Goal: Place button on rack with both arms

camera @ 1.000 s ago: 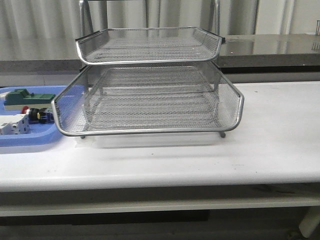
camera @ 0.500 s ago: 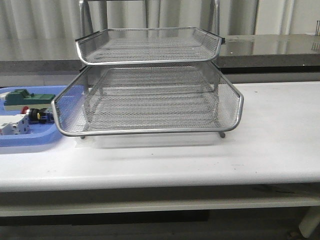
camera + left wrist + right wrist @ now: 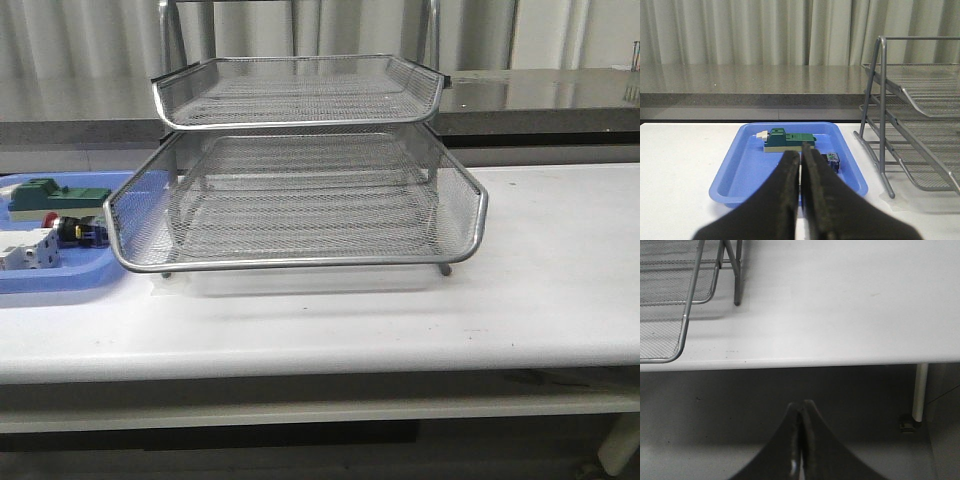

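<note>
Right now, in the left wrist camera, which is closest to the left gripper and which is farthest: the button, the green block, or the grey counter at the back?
1. The button: nearest to the left gripper, in the blue tray, beside the fingers.
2. The green block: farther back in the same tray.
3. The grey counter: farthest, behind the table.

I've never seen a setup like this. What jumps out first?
A silver wire-mesh rack stands mid-table, one tray slid forward. Left of it a blue tray holds the red-headed button, between a green block and a white block. In the wrist views, the left gripper and right gripper are closed and hold nothing.
</note>
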